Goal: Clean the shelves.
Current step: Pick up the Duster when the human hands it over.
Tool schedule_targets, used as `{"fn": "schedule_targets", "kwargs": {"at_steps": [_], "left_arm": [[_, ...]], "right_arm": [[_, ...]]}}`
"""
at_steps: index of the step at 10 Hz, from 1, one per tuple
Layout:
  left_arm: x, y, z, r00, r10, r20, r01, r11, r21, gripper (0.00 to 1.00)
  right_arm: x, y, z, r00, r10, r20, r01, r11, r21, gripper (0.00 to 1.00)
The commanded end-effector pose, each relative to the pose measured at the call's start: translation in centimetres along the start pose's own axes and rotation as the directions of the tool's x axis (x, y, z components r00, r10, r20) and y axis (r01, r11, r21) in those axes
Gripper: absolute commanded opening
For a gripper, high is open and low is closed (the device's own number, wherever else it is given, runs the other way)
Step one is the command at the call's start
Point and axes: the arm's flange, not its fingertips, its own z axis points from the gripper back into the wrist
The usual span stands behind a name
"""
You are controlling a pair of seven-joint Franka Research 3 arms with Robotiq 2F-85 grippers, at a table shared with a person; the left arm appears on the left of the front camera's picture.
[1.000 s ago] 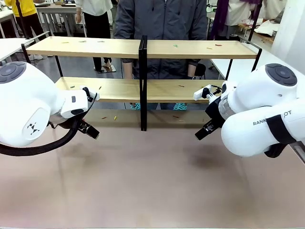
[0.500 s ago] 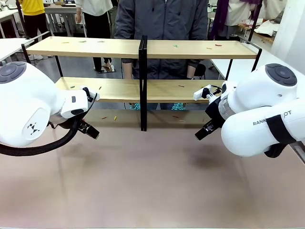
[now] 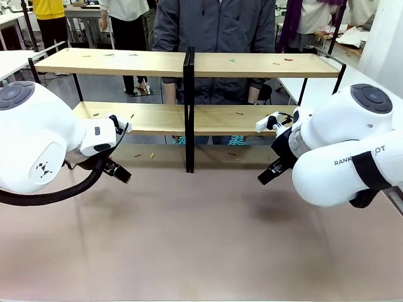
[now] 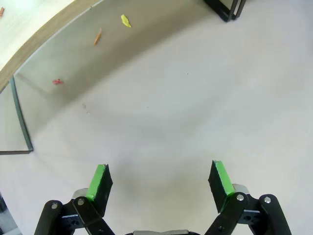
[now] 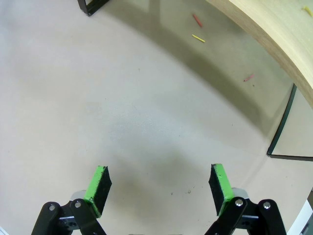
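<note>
The shelves (image 3: 189, 63) sit across the far half of the table (image 3: 201, 245), long way on, with a person (image 3: 214, 25) in a grey jacket standing right behind them. It's two tiers of light wood on a black frame, with a black post in the middle where the two units meet. There are little coloured bits all over: a green scrap (image 3: 232, 60) and a reddish scrap (image 3: 288, 60) on the top right board, a couple of tiny ones on the lower boards, and more on the tabletop under the rack.

Both arms are on the near side, well apart from each other and not touching the rack. The left gripper (image 4: 161, 178) is wide open, green pads far apart with nothing between them, pointing down at bare table. Its wrist camera shows a yellow scrap (image 4: 125, 20), an orange scrap (image 4: 98, 35) and a red scrap (image 4: 57, 82) lying in the shadow under the lower board.

The right gripper (image 5: 160, 178) is the same deal: jaws spread wide, holding nothing, hanging over bare table. Ahead of it there's a red bit (image 5: 196, 19), a thin yellow bit (image 5: 198, 38) and a pinkish bit (image 5: 249, 77), again on the table below the board's edge.
</note>
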Motion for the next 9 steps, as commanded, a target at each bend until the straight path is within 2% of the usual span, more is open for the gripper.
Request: {"fn": "schedule_targets", "kwargs": {"at_steps": [1,4,5,6,7,8,9], "left_arm": [[0.0,0.0,0.0,1.0,-0.001,0.0,0.001,1.0,0.0,1.0],[0.0,0.0,0.0,1.0,0.0,0.0,0.0,1.0,0.0,1.0],[-0.8,0.1,3.2,0.997,-0.027,0.079,0.029,0.999,-0.028,1.0],[-2.3,-0.2,9.5,0.978,-0.061,0.198,0.067,0.997,-0.025,1.0],[-4.6,-1.1,15.4,0.948,-0.103,0.3,0.113,0.993,-0.015,1.0],[-8.0,-1.9,20.5,0.905,-0.176,0.387,0.186,0.983,0.011,1.0],[-11.6,-2.6,24.0,0.856,-0.223,0.466,0.208,0.974,0.083,1.0]], "right_arm": [[0.0,0.0,0.0,1.0,-0.001,0.0,0.001,1.0,0.0,1.0],[0.0,0.0,0.0,1.0,0.0,0.0,0.0,1.0,0.0,1.0],[0.0,-0.1,3.0,0.997,-0.04,0.065,0.036,0.997,0.061,1.0],[-0.8,-0.5,8.9,0.982,-0.095,0.164,0.086,0.994,0.06,1.0],[-2.1,-0.4,14.2,0.964,-0.156,0.217,0.144,0.987,0.069,1.0],[-3.3,-0.1,18.9,0.925,-0.306,0.223,0.296,0.952,0.08,1.0],[-5.0,0.3,22.7,0.911,-0.301,0.28,0.292,0.953,0.074,1.0]]}}
